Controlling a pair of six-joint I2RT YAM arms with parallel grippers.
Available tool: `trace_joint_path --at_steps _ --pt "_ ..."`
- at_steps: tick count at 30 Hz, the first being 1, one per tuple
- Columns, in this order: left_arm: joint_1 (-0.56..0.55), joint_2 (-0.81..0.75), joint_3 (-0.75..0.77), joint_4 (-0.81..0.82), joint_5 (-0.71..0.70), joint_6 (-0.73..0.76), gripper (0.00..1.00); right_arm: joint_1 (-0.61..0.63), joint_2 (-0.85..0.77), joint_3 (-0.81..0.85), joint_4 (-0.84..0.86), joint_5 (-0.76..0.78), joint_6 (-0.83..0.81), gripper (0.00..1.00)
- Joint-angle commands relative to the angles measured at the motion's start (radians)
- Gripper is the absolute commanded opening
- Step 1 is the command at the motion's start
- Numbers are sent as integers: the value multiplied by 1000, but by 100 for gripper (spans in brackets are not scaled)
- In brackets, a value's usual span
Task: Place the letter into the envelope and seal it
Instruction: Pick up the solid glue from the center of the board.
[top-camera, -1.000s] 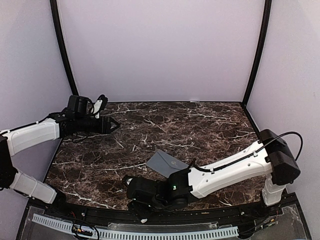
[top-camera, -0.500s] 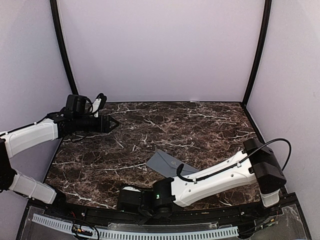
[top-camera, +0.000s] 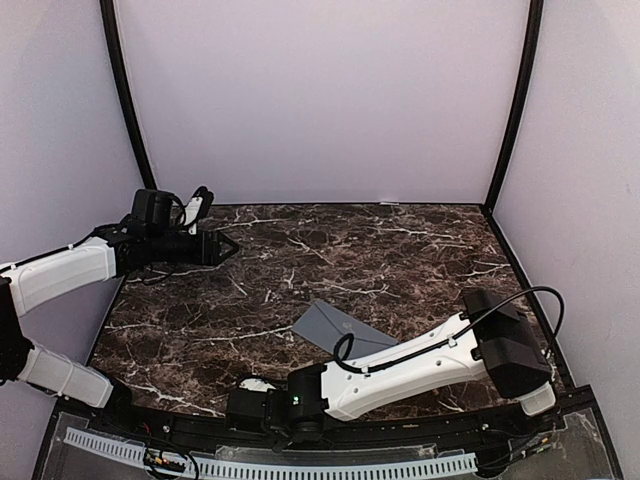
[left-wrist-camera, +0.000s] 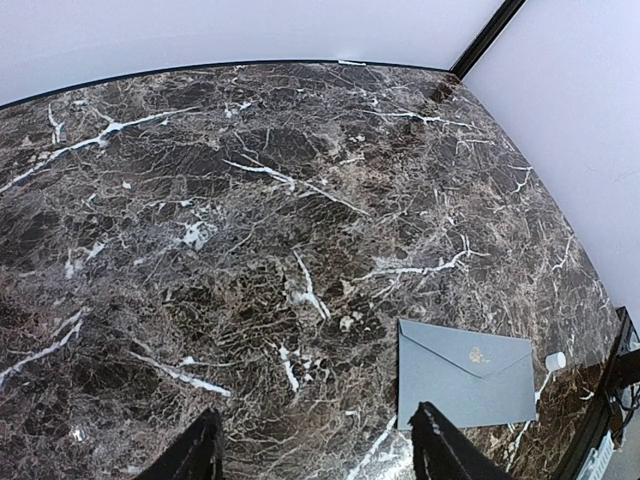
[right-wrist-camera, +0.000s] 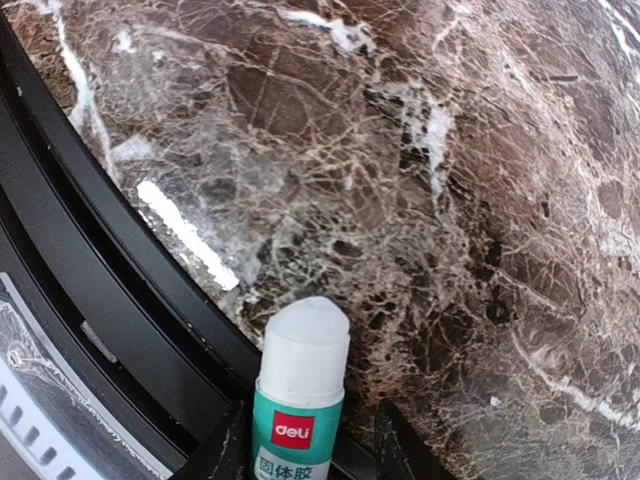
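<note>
Envelope (top-camera: 335, 328) lies unmoved on the marble table (top-camera: 400, 250) while one arm works around it. At far left, the left gripper (top-camera: 228, 248) hovers above the table with its fingers apart and nothing between them, much as it did a second ago. The grey envelope sits well ahead of it and off to its right.

Next along, the right gripper (top-camera: 250, 395) has come down at the near edge of the table in the last second, in front of the envelope and a little to its left. It is closing on a glue stick (right-wrist-camera: 300, 400), and the white cap (right-wrist-camera: 305, 340) is on.

To the right of that gripper and farther in, the envelope lies flat with its pointed flap down, one corner hidden under the right forearm. No letter shows in any view; whether it is already inside cannot be told.

Reaching for the glue points to the sealing stage, yet the stick is not yet gripped and is capped, so it cannot spread any glue as it is.
</note>
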Motion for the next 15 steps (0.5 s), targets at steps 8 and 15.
trace_joint_path --at_steps 8,15 --pt "3 -33 -20 26 12 -11 62 -6 -45 -72 48 15 64 19" --pt "1 -139 -67 83 52 -77 61 -73 -283 -310 277 17 104 14"
